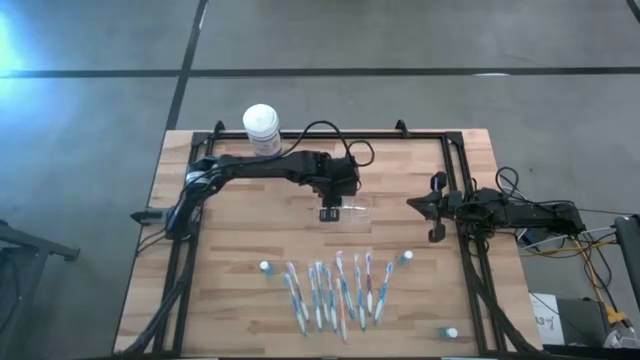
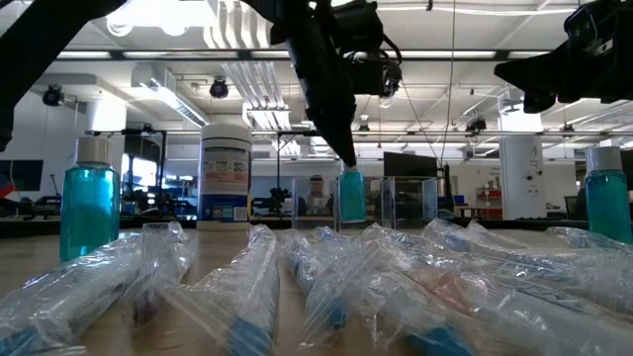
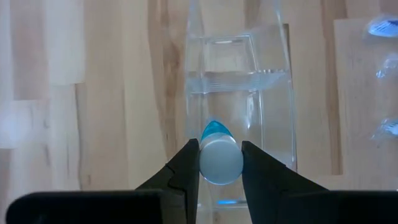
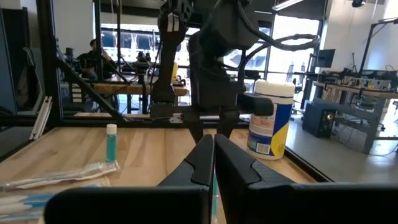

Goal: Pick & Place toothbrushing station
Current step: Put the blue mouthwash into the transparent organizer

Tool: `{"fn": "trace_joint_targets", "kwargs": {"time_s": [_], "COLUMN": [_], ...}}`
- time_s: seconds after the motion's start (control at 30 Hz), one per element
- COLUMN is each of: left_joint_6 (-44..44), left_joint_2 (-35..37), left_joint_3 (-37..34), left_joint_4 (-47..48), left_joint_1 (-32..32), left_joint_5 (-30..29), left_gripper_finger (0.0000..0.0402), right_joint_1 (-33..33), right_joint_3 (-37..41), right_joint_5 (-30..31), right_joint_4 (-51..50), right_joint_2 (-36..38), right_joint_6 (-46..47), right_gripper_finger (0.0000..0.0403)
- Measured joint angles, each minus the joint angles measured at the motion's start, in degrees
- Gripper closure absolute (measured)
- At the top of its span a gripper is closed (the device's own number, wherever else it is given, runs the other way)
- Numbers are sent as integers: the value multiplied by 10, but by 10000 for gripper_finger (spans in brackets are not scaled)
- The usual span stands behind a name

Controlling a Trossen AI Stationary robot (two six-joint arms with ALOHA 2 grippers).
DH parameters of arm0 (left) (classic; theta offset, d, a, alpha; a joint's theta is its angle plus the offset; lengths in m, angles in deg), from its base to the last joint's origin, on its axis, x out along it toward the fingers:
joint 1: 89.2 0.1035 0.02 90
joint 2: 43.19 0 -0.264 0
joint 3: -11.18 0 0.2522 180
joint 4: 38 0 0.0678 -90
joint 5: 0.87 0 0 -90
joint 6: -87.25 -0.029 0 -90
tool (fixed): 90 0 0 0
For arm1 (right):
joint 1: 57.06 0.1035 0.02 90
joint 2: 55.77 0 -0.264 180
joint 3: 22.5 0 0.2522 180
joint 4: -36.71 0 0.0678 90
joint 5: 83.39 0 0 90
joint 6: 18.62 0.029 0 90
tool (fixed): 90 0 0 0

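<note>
One small blue bottle [image 3: 220, 158] pinched in left gripper [image 3: 220, 163] over clear station [image 3: 239, 93]; next: lower, release. Right gripper [image 4: 213, 155] pressed shut, idle at right.

A white-lidded canister [image 1: 262, 128] is set at the table's [image 1: 230, 240] far edge. Wrapped toothbrushes [image 1: 335, 290] are laid near the front, flanked by small blue bottles [image 1: 265, 268].

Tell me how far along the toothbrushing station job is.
Done: nothing shows inside the clear station yet. In hand: the left hand grips a small blue bottle by its cap, right over the station. Left: wrapped toothbrushes and three more bottles on the table. The right hand waits shut at the right edge.
</note>
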Motion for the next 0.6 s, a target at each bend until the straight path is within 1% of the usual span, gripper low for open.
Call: {"fn": "trace_joint_targets", "kwargs": {"time_s": [0.33,0.6], "left_joint_6": [1,10], "left_joint_2": [-1,-1], "left_joint_3": [-39,-40], "left_joint_4": [-38,-42], "left_joint_1": [1,1], "left_joint_5": [6,6], "left_gripper_finger": [309,309], "right_joint_1": [0,0], "right_joint_3": [0,0], "right_joint_5": [0,0], "right_joint_4": [0,0], "right_joint_2": [0,0], "right_joint_6": [0,0], "right_gripper_finger": [394,394]}}
